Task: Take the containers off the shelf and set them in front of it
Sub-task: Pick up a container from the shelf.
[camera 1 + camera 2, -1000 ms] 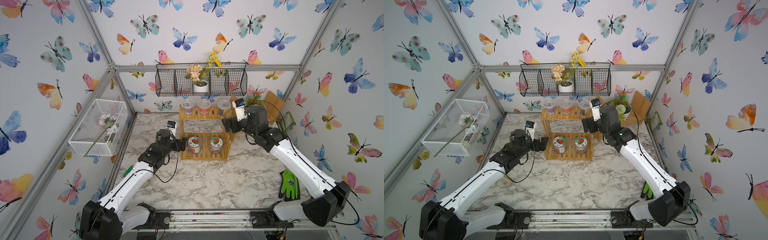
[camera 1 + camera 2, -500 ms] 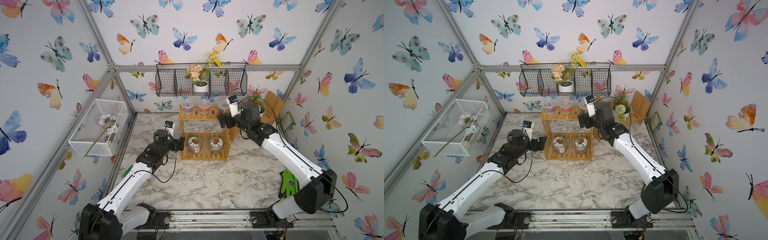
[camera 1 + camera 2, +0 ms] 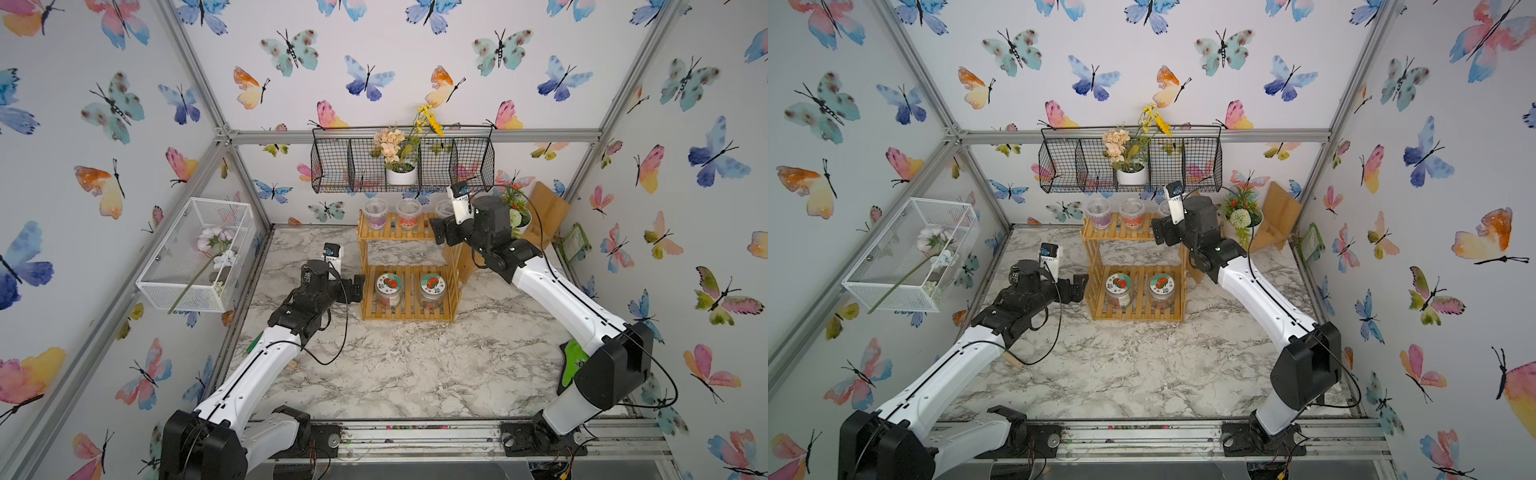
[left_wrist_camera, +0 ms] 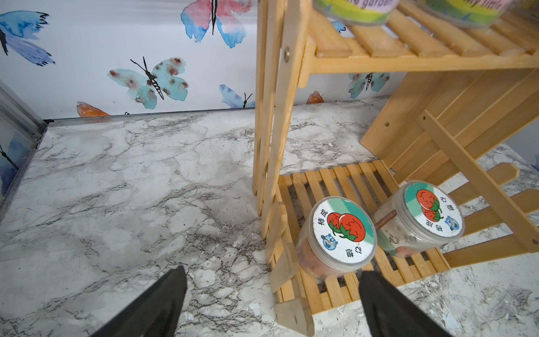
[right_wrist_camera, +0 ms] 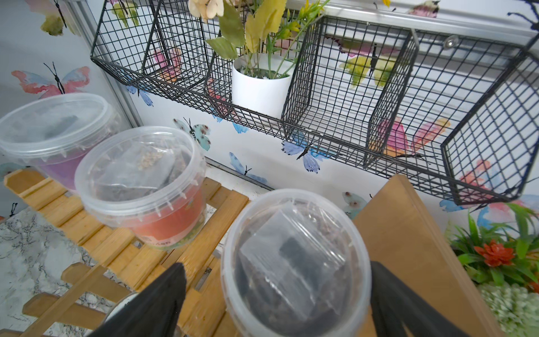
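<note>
The yellow slatted shelf (image 3: 362, 257) (image 3: 1090, 257) stands at the back of the marble table. Its top tier holds three lidded containers: purple-banded (image 3: 375, 214), red-banded (image 3: 408, 214) (image 5: 140, 181), and a third (image 5: 294, 262) half hidden in both top views by my right gripper (image 3: 436, 232) (image 5: 275, 291). That gripper is open, with a finger on each side of the third cup. Two fruit-lid jars (image 3: 389, 289) (image 3: 432, 289) sit on the lower tier. My left gripper (image 3: 359, 289) (image 4: 272, 289) is open at the shelf's left foot, with the nearer jar (image 4: 339, 230) just ahead.
A black wire basket (image 3: 332, 166) with a white flower pot (image 3: 401, 175) hangs on the back wall above the shelf. A wooden board stand (image 3: 544, 212) and a potted plant (image 3: 515, 212) stand right of it. There is a white mesh box (image 3: 195, 253) on the left wall and a green glove (image 3: 573, 361) at the right.
My right gripper has moved left and back, up to the top tier's right-hand cup. The left gripper has stayed almost in place beside the lower tier. Both stay open.
</note>
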`<state>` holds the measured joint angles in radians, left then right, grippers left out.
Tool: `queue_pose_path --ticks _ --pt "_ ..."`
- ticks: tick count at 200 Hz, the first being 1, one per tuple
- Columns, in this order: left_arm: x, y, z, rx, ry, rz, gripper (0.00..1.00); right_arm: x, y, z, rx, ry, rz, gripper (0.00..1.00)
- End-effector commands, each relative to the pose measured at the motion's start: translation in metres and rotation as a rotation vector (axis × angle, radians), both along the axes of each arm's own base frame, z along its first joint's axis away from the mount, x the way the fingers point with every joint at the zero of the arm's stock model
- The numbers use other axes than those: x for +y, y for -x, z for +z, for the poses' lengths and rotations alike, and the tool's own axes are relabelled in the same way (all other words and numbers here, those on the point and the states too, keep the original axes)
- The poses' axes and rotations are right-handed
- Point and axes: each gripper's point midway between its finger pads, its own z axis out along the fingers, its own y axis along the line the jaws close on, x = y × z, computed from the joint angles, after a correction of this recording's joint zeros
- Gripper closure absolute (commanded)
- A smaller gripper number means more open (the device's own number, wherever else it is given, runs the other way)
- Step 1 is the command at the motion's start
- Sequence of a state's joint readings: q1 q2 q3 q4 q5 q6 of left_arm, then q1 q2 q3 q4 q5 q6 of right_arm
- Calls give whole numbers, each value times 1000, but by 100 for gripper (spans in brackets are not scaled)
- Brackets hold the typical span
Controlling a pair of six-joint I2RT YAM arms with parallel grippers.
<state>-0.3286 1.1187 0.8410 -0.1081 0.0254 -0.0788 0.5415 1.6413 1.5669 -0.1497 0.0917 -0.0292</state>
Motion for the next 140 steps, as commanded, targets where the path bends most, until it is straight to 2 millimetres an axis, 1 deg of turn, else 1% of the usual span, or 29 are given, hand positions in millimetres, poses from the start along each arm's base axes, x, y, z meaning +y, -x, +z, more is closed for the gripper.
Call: queue_pose_path --ticks 1,20,38,69,81,140 --pt "-3 1 9 -30 15 -30 2 -5 -12 13 -45 -2 -39 1" --pt "-2 0 8 -27 14 -29 2 -4 -15 13 -48 -2 -43 2" --pt "-1 0 7 -28 15 -28 2 -3 -17 13 -52 -3 -42 6" --pt "0 -2 8 -30 16 -24 2 -2 -18 12 -50 1 -39 24" --pt "0 -3 7 -28 17 -24 2 -2 -17 12 -49 1 -37 29" --pt "0 -4 7 -29 22 -23 2 -2 -10 12 -49 -4 -18 40"
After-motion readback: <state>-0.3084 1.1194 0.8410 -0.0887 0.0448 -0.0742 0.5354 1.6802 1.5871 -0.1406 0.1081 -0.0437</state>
